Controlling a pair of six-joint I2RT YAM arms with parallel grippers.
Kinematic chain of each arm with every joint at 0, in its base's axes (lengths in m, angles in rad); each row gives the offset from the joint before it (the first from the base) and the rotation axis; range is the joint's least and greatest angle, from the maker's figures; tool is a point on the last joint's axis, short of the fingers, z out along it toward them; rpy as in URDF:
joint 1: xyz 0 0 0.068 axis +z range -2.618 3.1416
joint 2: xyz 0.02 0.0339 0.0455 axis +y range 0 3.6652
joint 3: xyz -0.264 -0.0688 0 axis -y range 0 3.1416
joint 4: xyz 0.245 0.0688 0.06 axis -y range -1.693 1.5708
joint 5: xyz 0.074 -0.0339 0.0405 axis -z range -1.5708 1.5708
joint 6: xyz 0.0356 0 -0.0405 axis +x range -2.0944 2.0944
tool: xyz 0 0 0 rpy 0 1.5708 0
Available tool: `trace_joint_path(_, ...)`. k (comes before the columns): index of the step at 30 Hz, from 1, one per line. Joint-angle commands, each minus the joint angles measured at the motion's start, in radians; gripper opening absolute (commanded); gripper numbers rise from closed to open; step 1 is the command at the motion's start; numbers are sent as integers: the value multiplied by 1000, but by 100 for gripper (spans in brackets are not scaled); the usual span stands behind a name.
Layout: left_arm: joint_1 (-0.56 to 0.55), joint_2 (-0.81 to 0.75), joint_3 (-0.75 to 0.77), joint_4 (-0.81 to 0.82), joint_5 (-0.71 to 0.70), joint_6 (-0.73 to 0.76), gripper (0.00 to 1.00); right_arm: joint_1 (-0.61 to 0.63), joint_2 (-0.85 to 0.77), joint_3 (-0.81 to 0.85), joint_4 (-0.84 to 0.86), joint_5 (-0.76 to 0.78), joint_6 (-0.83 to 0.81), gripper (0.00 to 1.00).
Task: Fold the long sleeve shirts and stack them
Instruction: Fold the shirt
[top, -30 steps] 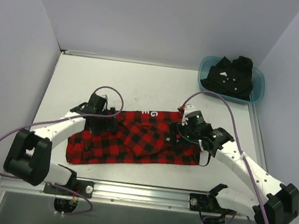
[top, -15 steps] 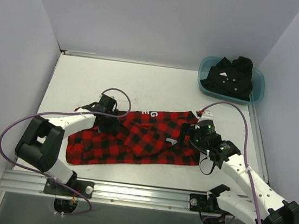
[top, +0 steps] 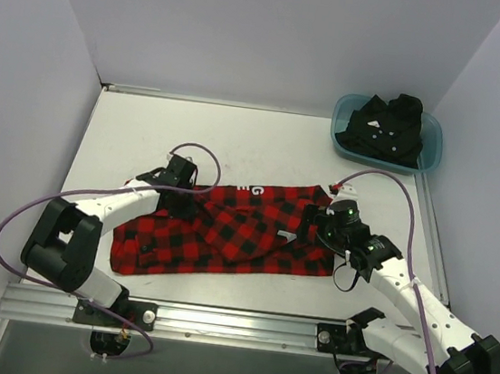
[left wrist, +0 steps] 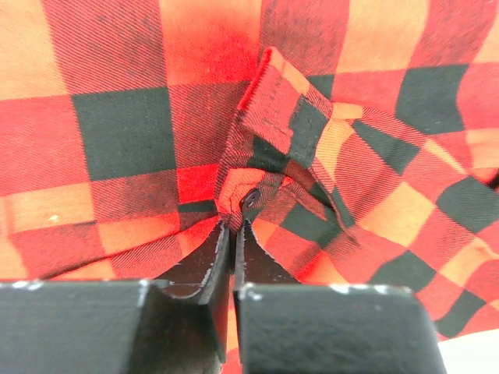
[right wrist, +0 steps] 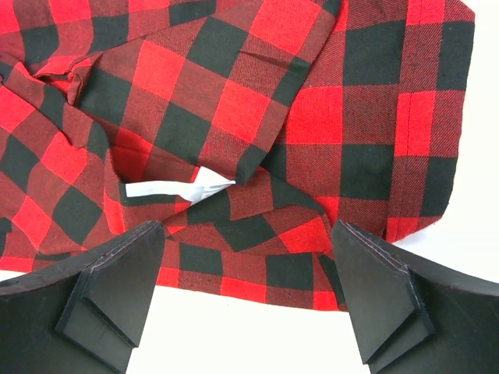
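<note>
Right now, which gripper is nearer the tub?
Right. The right gripper hangs over the flannel shirt, at its end nearest the teal tub; the left gripper pinches it farther away.

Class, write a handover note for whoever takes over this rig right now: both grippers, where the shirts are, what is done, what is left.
Left gripper: jaws shut on a pinch of the flannel shirt.
Right gripper: jaws open over the flannel's right end, by its white label, holding nothing.
Flannel: rumpled long band across the table.
Black shirt: bunched in the teal tub, far right corner.
Done: nothing neatly folded or stacked.
Left: fold the flannel, fetch and fold the black one, stack both.
</note>
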Motion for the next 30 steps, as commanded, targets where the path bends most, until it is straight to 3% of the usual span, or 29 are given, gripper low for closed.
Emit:
trace_joint_path(1,-6,-59,103,-62,-49,15,6,-9,-5,-8,14,13,11,92)
trace_joint_path(7,40,-137,165,-145,-155,21,6,-27,13,-13,14,7,17,92)
trace_joint_path(15,210,-223,75,-126,-103,-2,6,-39,59,-2,14,-51,-1,90)
trace_joint_path(19,215,-247,51,-103,-68,-6,6,-39,87,13,15,-76,-3,90)
trace_joint_path(30,239,-319,-30,-139,-160,-63,7,-38,127,38,4,-119,-7,88)
